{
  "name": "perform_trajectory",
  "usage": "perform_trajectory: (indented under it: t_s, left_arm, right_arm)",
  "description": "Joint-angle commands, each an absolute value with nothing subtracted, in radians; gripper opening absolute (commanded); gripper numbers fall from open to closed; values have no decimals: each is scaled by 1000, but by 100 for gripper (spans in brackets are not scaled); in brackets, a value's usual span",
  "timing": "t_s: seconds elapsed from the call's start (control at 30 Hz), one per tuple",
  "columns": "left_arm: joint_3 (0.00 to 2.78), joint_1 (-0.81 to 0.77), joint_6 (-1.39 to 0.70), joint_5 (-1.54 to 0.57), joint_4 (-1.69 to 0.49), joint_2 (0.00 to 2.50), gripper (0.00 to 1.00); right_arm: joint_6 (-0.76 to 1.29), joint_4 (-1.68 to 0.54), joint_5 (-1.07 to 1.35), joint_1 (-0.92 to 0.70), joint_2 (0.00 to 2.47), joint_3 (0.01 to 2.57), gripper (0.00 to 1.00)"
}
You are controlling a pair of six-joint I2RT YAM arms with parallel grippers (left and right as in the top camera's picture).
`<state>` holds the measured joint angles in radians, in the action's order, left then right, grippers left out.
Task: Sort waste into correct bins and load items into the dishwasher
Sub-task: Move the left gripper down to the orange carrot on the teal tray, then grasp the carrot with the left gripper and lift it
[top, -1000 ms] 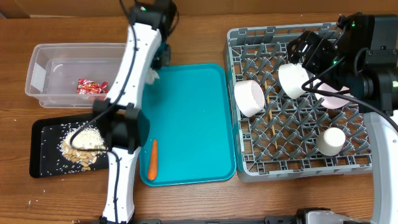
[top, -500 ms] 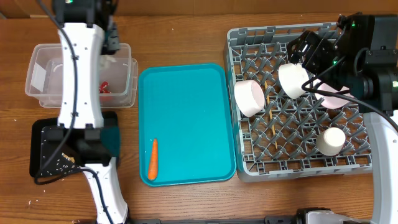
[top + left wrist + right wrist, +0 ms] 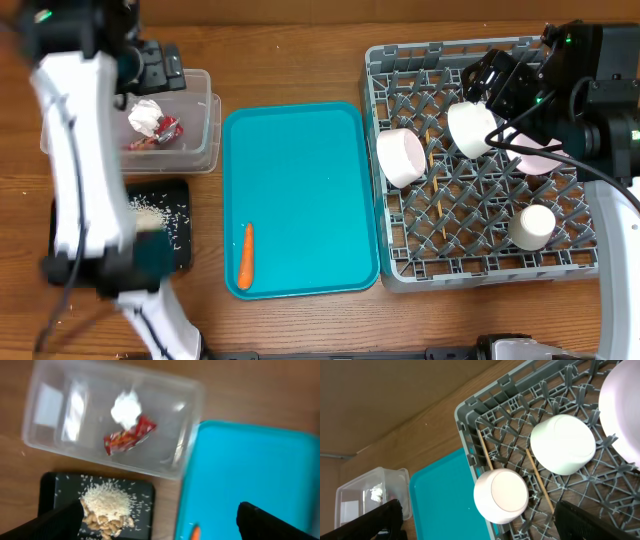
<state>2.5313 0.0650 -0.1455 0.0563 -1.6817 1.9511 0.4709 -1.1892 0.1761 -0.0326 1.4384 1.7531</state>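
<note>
The wooden counter [image 3: 300, 60] is carrying everything, with the teal tray [image 3: 300, 180] lying at its middle. Right of the tray, almost touching its edge, the grey dish rack [image 3: 490, 275] is taking up the most room. The right arm [image 3: 590, 90] is hanging over the rack's corner farthest from the tray, and its tool [image 3: 477, 505] is gaping wide with nothing between the fingers. Left of the tray, the blurred left arm [image 3: 70, 170] is crossing the clear tub [image 3: 205, 110] and the black tray [image 3: 55, 487], hiding much of both from overhead. Its tool [image 3: 160, 507] is likewise spread wide and holding nothing. The tub is sitting just beside the tray's far-left corner, and the black tray is lying beside the near-left side. In the rack, a white plate [image 3: 625, 415] is leaning on the side away from the tray, and two white bowls [image 3: 402, 157] [image 3: 472, 128] are resting on the pegs nearer it. A small cup [image 3: 530, 227] is standing towards the near right, and the chopsticks [image 3: 438, 200] are lying along the grid beside the bowl closest to the tray. The carrot [image 3: 246, 255] is lying on the tray near its near-left corner, parallel to the left rim. The white napkin [image 3: 126, 407] and red wrapper [image 3: 127, 440] are touching inside the tub. Rice and nut-like scraps [image 3: 107, 507] are heaped on the black tray. Bare wood is showing beyond the tray's far edge.
</note>
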Motion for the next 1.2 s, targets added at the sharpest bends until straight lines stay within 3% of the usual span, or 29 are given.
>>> perform_trajectory:
  t_s: [0.0, 0.37, 0.57, 0.9, 1.17]
  left_arm:
    - [2473, 32, -120, -30, -1690, 1724, 100]
    - [1667, -1, -207, -181, -1689, 1472, 97]
    - [1282, -60, -223, -292, -1496, 1476, 89]
    - [987, -199, -431, -121, -1270, 1513, 89]
    - [818, -215, -480, -119, -1043, 1572, 67]
  right_arm:
    - [467, -1185, 176, -28, 1436, 1761, 100]
    - [467, -1185, 176, -28, 1436, 1761, 100]
    - [467, -1185, 176, -28, 1436, 1761, 100]
    - [467, -1185, 176, -28, 1436, 1761, 100]
    - [467, -1185, 176, -28, 1436, 1761, 100]
